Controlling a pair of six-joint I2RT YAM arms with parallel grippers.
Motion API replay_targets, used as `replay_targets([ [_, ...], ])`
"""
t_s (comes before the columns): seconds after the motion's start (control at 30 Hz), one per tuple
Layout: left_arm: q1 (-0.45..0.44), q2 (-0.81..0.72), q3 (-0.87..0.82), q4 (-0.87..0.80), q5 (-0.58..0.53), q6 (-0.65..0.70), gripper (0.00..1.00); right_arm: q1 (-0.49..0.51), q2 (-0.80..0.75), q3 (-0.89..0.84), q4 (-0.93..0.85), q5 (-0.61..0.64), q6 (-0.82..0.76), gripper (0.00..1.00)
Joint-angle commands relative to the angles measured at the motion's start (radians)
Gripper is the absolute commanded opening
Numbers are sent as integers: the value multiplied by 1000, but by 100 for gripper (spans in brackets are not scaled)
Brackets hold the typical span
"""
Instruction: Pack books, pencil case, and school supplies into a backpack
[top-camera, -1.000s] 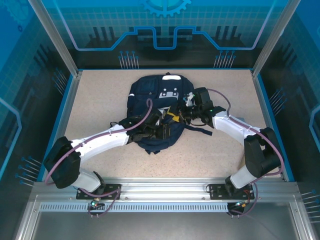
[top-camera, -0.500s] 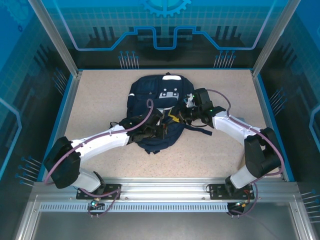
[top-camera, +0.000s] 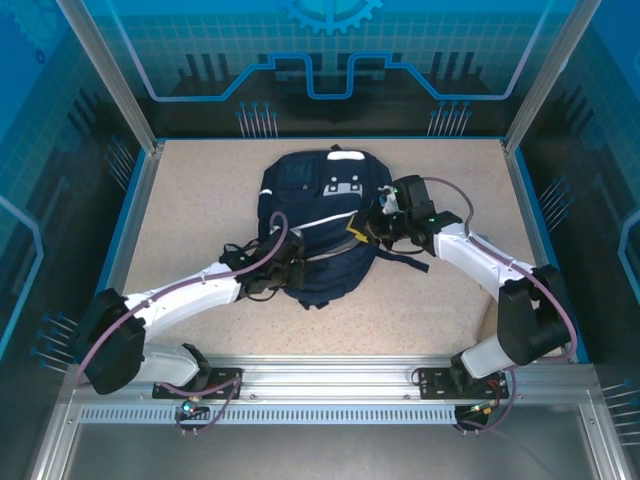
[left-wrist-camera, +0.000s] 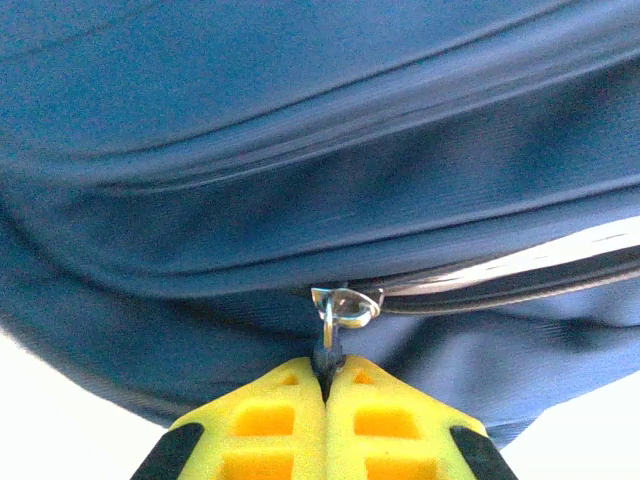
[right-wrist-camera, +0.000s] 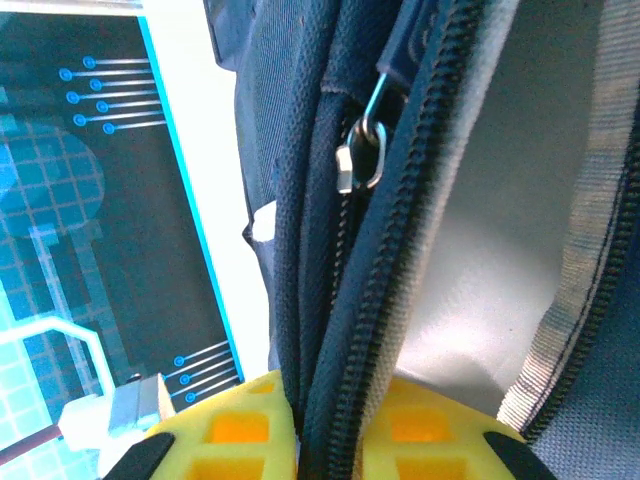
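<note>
The navy backpack (top-camera: 318, 195) lies flat in the middle of the table, its white patch toward the back. At the bag's near-left edge, my left gripper (top-camera: 284, 262) is shut on the dark tab of a silver zipper pull (left-wrist-camera: 340, 305); its yellow fingers (left-wrist-camera: 270, 420) meet on the tab, and an open stretch of zipper runs off to the right. On the bag's right side, my right gripper (top-camera: 373, 231) is shut on the backpack's zipper edge (right-wrist-camera: 370, 300), with a second silver slider (right-wrist-camera: 361, 160) above it and grey lining (right-wrist-camera: 520, 200) beside it. Books, pencil case and school supplies are hidden.
A dark strap (top-camera: 402, 262) trails from the bag's right side onto the speckled tabletop (top-camera: 200, 190). Blue-edged walls and aluminium posts (top-camera: 135, 120) ring the table. Bare tabletop lies to the left, right and front of the bag.
My left gripper has shut on the zipper pull and drawn it left along the bag's near edge. The bag is still open. My right gripper tightened and shifted slightly right.
</note>
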Motion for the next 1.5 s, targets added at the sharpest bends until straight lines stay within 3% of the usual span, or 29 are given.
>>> replay_targets([
  [0.0, 56, -77, -43, -2, -29, -18, 0, -71, -65, 1, -28, 77, -46, 5],
  [0.13, 58, -75, -70, 164, 79, -17, 0, -94, -92, -56, -12, 69, -44, 8],
  [0.27, 55, -30, -47, 274, 179, 18, 0, -90, -116, -120, 37, 51, 8, 22],
  [0.4, 45, -22, -33, 347, 238, 55, 0, -77, -131, -172, 99, 30, 51, 45],
  [0.6, 1, 8, -9, 382, 304, 84, 0, -17, -107, -172, 153, 13, 99, 53],
  [0.7, -21, 34, 7, 393, 329, 86, 0, 17, -104, -181, 185, 37, 134, 52],
  [0.83, -49, 75, 38, 393, 346, 98, 0, 61, -120, -183, 185, 99, 153, 43],
  [1.07, -53, 20, 26, 306, 148, 146, 0, 52, -150, -174, 87, 172, 135, 20],
  [1.47, 90, -53, -56, 153, 54, 170, 0, 16, -165, -95, -86, 243, 66, 14],
])
